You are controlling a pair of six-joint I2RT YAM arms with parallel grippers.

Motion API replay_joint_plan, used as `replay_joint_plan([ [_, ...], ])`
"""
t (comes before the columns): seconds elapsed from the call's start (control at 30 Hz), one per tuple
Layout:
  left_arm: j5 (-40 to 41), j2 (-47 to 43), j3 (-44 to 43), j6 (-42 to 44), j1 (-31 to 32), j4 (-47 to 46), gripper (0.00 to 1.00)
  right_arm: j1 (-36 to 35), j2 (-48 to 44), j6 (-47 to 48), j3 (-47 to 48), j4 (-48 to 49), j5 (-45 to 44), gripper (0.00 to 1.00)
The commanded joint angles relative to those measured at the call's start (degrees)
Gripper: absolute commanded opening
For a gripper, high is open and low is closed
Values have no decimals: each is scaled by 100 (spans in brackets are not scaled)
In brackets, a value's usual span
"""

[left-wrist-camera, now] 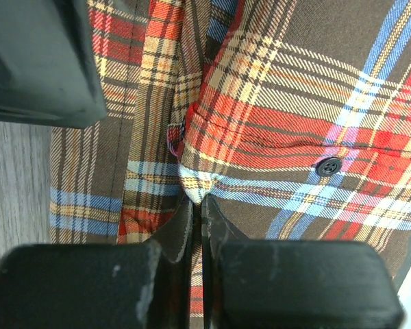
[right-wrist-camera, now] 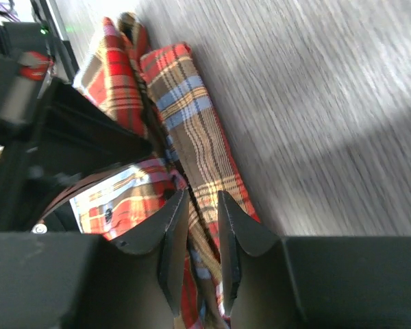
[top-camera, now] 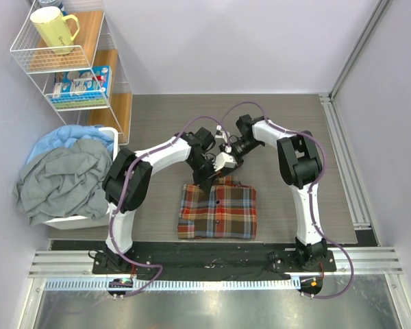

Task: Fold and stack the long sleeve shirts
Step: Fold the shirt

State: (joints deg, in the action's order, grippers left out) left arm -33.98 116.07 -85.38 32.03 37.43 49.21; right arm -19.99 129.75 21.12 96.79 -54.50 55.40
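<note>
Flannel shirt: one long sleeve shirt is counted, in red, brown, yellow and blue plaid. It is folded into a rough rectangle on the desk, beneath both end effectors and reaching from them toward the arm bases.
Left end effector: one. Its two fingers are pressed together on a raised fold at the shirt's far edge.
Right end effector: one. Its two fingers are held narrowly apart, with a ridge of plaid cloth between them, not yet pinched, just beside the left end effector.
Button: one dark button is plainly seen, to the right of the left end effector's fingers.
Desk: grey wood grain is seen beyond the end effectors and to either side of them.
Basket: one white basket, well to the left of the left end effector. Two items are heaped in it, one grey garment and one blue garment.
Wire rack: one, farther left and beyond. One yellow mug stands on its top tier.
</note>
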Motion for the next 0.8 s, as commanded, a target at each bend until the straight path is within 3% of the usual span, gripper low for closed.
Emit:
replay_joint_plan([
  [0.0, 66, -339, -180, -48, -16, -8, 0, -58, 137, 216, 15, -8, -187, 29],
  [0.53, -145, 222, -1445, -22, -430, 598, 0, -40, 252, 392, 129, -61, -372, 26],
  [0.77, 13, 381, -1350, 40, -438, 502, 0, 65, 270, 419, 401, -113, -486, 31],
])
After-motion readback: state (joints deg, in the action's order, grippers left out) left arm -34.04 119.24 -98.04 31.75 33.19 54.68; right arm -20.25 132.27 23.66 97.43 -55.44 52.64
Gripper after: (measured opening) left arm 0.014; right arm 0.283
